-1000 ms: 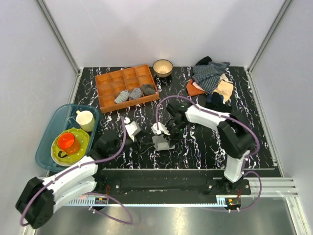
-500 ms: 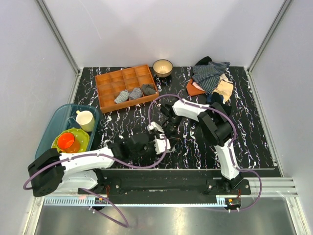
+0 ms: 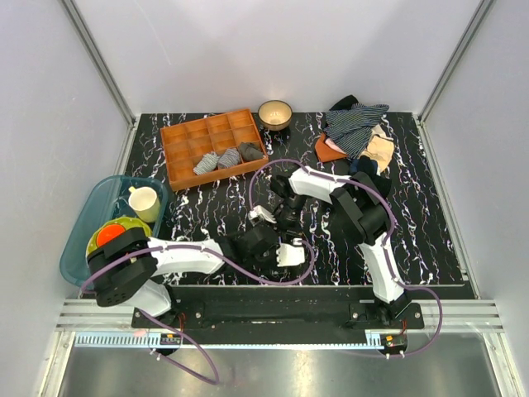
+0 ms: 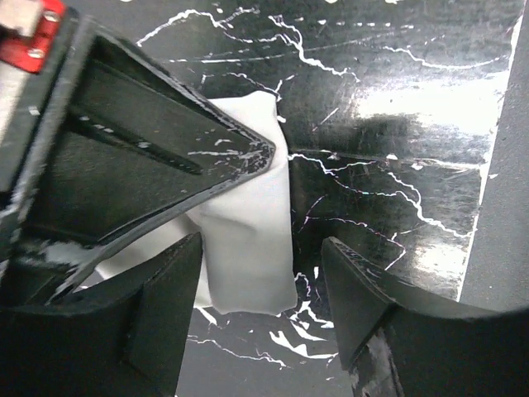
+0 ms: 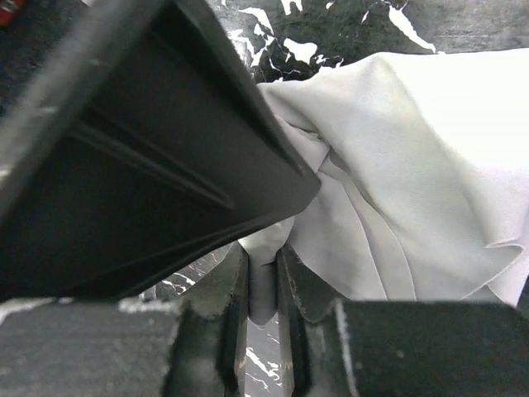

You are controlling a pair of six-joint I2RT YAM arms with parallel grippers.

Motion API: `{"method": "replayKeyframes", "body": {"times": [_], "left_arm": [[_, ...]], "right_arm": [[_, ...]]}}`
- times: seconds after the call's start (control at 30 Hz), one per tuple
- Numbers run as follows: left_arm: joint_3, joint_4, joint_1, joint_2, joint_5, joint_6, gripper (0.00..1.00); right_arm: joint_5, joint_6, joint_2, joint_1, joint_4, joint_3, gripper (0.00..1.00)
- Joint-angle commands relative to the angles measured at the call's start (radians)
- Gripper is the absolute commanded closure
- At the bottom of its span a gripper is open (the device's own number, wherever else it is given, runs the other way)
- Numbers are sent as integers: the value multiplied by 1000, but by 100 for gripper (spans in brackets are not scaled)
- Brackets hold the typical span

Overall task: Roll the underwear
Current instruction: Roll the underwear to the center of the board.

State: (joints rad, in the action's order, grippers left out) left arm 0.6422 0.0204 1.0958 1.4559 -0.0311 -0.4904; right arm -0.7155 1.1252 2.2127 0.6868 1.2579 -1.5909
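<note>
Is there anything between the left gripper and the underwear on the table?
Nothing visible. The underwear lies directly between the open fingers of the left gripper, on the bare table. The right gripper is shut on a fold of it.

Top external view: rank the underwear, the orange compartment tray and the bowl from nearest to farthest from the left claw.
1. The underwear, right at the left claw, centre-front.
2. The orange compartment tray, back left.
3. The bowl, back centre, beyond the tray.

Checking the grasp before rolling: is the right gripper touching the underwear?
Touching. The right wrist view shows the right gripper shut on a fold of the underwear, the cloth pinched in the narrow slot of the gripper.
</note>
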Motion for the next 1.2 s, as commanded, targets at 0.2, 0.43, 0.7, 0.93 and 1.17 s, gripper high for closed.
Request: {"method": "replayKeyframes", "body": {"times": [0.2,0.43,0.7,0.93,1.17], "left_arm": [[134,-103,7,132,8,-1,78],[160,-162,-89,127,-220,107,93],[238,-258,-321,233,-601,199,95],[310,-281,-445,376,-792,314,94],[336,-275,-508,460,-875,391,92]], "right_arm": [[-70,-22,-22,-55,20,-26,70],[-142,-51,-159,-252,-70,75,49],[-133,-99,-494,-375,-359,302,47],[-211,79,-784,-278,-523,579,41],[173,104,-779,23,-813,717,38]]}}
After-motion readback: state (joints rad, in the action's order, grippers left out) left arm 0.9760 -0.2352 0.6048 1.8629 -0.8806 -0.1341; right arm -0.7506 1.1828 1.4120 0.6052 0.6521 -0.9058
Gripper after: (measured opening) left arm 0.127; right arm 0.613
